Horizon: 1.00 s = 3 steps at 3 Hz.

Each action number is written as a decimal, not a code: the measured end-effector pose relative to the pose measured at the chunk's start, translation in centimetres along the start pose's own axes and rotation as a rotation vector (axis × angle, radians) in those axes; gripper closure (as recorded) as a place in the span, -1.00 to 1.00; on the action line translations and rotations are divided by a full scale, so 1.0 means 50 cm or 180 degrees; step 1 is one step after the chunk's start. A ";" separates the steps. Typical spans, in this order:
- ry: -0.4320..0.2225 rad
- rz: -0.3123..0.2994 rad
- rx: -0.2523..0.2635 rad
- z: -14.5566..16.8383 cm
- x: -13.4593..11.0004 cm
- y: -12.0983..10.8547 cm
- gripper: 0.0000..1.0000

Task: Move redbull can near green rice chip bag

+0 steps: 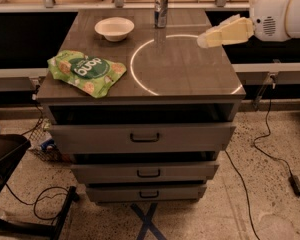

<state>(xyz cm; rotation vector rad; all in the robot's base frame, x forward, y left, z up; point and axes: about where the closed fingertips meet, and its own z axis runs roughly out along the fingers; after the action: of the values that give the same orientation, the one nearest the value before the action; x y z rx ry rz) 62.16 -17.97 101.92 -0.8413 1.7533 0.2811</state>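
Observation:
The redbull can (161,7) stands upright at the back middle of the cabinet top (190,74). The green rice chip bag (86,72) lies flat at the front left corner of the top. My gripper (205,38) is the cream-coloured tip of the white arm coming in from the right. It hovers over the right side of the top, right of and nearer than the can, not touching it.
A white bowl (114,28) sits at the back left, left of the can. A bright ring of light (140,64) marks the top's right half. Below are drawers (142,136). Cables (270,149) lie on the floor at the right, a dark chair base (10,159) at the left.

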 end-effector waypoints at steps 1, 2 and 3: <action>-0.0499 0.0182 0.0314 0.111 -0.024 -0.087 -1.00; -0.0846 0.0426 0.0684 0.193 -0.047 -0.216 -1.00; -0.0972 0.0700 0.0824 0.280 -0.049 -0.315 -1.00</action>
<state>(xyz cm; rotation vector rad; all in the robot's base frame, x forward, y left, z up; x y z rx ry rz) 83.26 -20.30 102.62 -0.3961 1.5526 0.3024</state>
